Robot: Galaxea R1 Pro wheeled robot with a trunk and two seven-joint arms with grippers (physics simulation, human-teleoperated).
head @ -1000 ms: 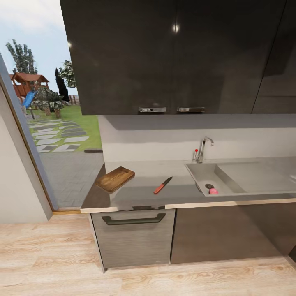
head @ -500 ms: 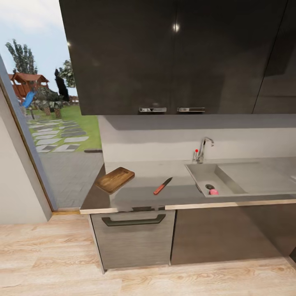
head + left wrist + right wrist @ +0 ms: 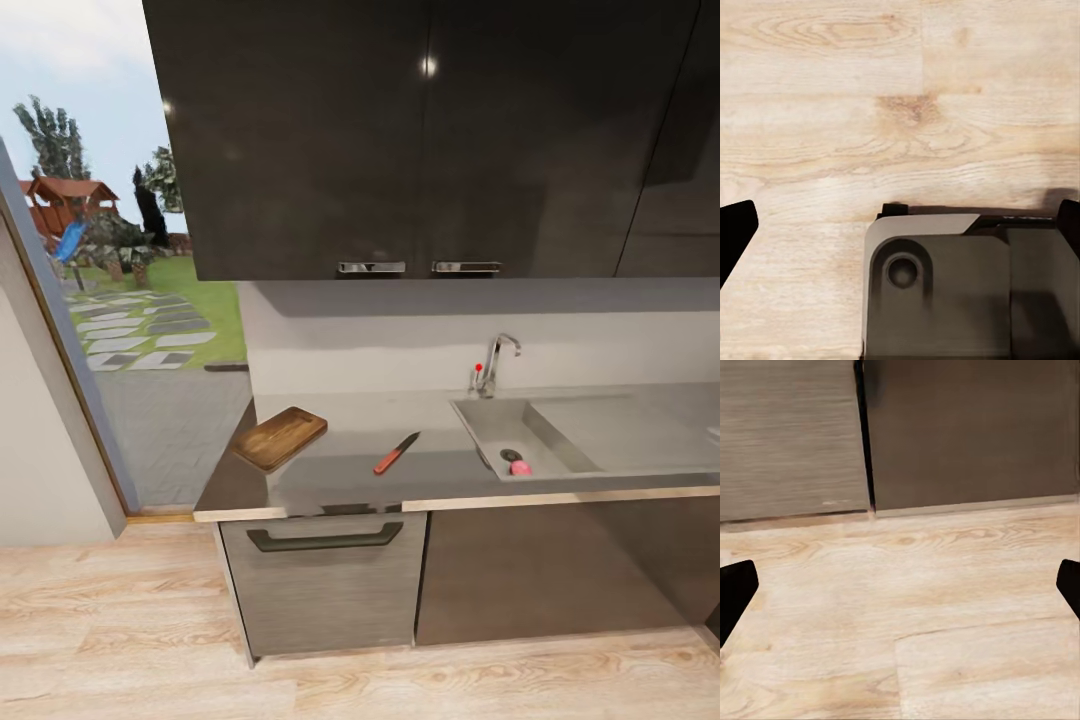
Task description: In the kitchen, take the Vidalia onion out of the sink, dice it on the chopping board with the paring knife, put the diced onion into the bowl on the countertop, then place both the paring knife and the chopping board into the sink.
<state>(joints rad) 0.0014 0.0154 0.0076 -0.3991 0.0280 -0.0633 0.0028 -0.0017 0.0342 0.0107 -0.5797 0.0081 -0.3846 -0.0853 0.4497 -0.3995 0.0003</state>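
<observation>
I am facing a kitchen run from a wooden plank floor (image 3: 120,620). At the far left a glass opening (image 3: 110,330) is showing a garden with a play set. Next the chopping board (image 3: 280,436) is lying at the left end of the glossy grey countertop (image 3: 340,475), close to its edge. The paring knife (image 3: 396,452) is lying just right of it, apart from it, red handle toward me. Further right the sink (image 3: 510,435) is holding the Vidalia onion (image 3: 520,467) beside the drain, under the tap (image 3: 497,362). Dark upper cabinets (image 3: 420,140) are hanging above.

My left gripper (image 3: 900,225) is pointing at the floor, fingers spread wide; my right gripper (image 3: 900,585) is also spread wide, facing the cabinet fronts (image 3: 795,435).

Compared with a second ago, the view is barely shifting and the things are lying as they were.
</observation>
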